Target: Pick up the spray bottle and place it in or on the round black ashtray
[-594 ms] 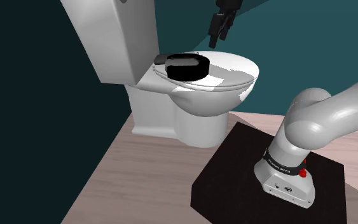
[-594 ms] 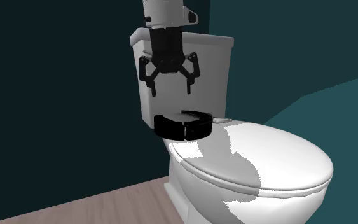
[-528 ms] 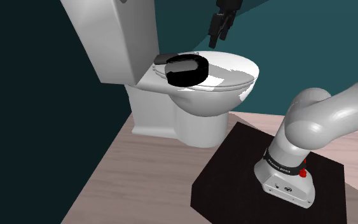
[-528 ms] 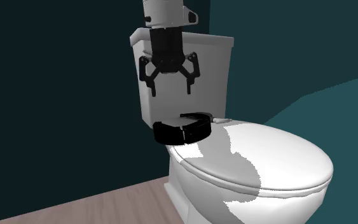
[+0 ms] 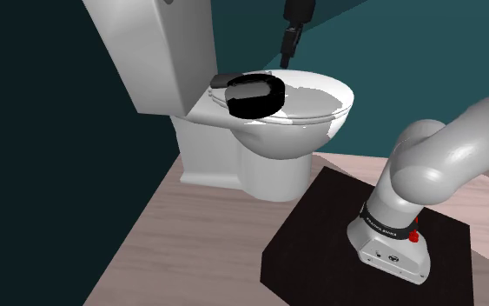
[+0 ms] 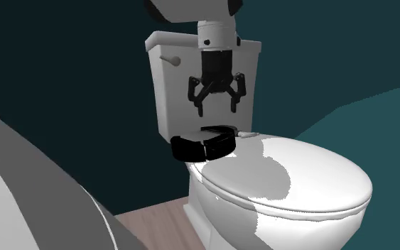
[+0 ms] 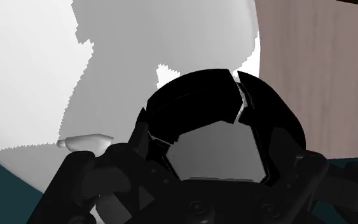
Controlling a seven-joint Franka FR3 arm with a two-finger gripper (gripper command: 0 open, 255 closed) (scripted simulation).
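Claw (image 6: 216,107) spread wide, empty, hangs above round black ashtray (image 6: 204,144) on closed white toilet lid (image 6: 305,177), near tank (image 6: 173,85).

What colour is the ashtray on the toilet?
The ashtray is black, grey inside; the wrist view shows it best.

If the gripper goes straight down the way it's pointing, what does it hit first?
Probably the round black ashtray on the toilet lid: the open gripper hangs above it and the wrist view looks straight into it. Depth is unclear, so possibly its rim.
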